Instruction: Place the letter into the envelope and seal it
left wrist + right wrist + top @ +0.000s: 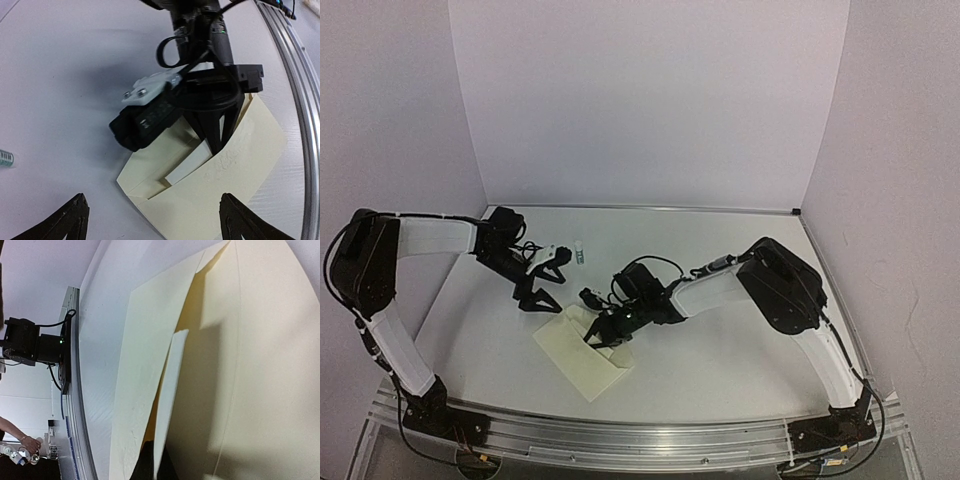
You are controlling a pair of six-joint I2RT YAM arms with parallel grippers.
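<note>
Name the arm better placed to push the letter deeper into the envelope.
Right. The right fingers, shut, pinch the pale paper letter at the mouth of the cream paper envelope; the left fingers hang open, clear of it.

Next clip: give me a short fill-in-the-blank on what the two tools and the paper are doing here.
The left tool is ___ and empty.
The right tool is ___ on the letter.
The envelope lies under the ___ tool.
Missing words: open; shut; right.
</note>
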